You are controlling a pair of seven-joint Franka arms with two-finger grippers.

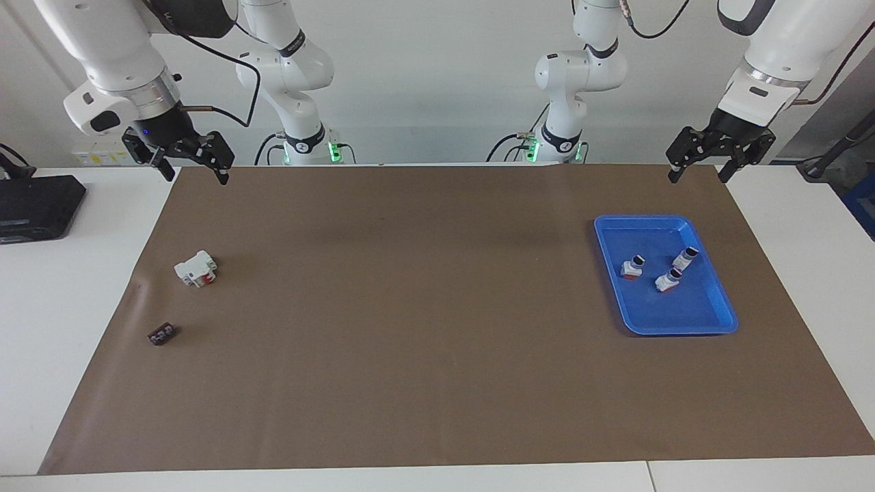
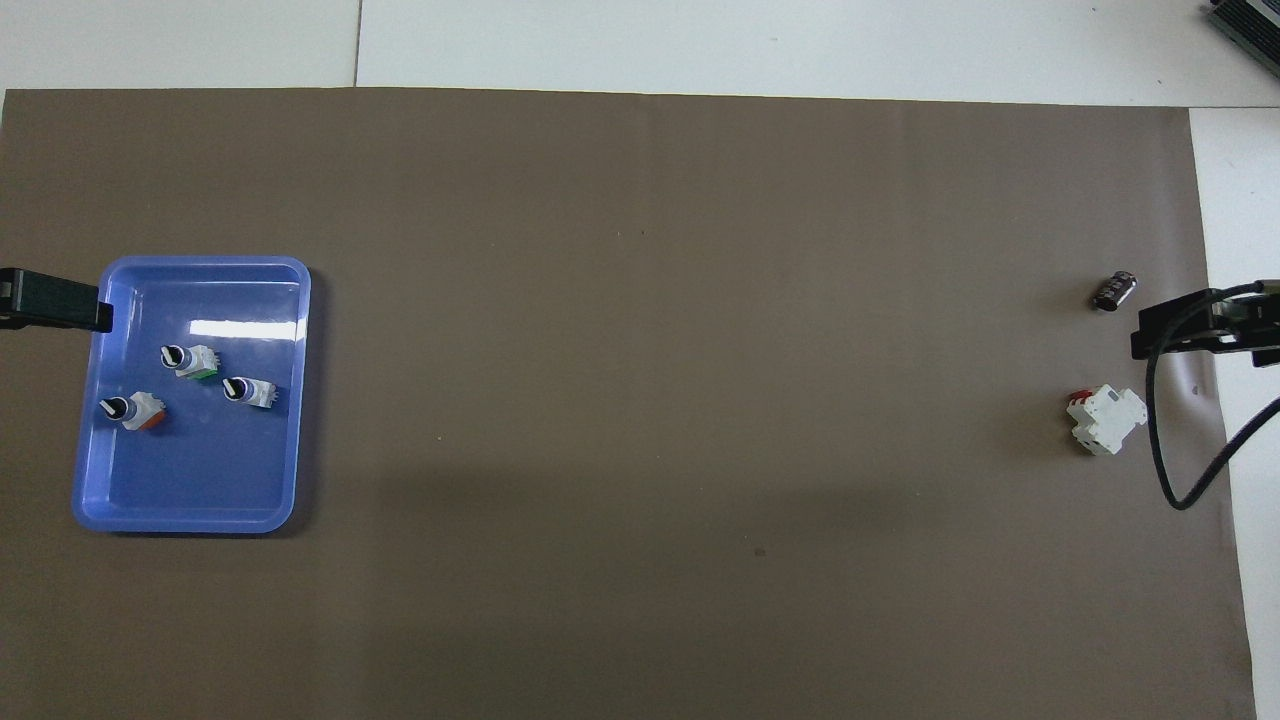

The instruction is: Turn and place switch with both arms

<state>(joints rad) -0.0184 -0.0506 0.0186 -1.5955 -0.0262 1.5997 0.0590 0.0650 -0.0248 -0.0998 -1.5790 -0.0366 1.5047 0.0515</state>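
Three small switches lie in a blue tray toward the left arm's end of the table. The switch with the green face and black knob lies on its side, the farthest of the three from the robots. Beside it are one with an orange end and a white one. My left gripper hangs open and holds nothing, over the mat's edge by the tray's nearer end. My right gripper is open and holds nothing, up over the mat's corner at the right arm's end.
A white block with a red tab and a small dark cylinder lie on the brown mat at the right arm's end. A black box sits on the white table beside the mat.
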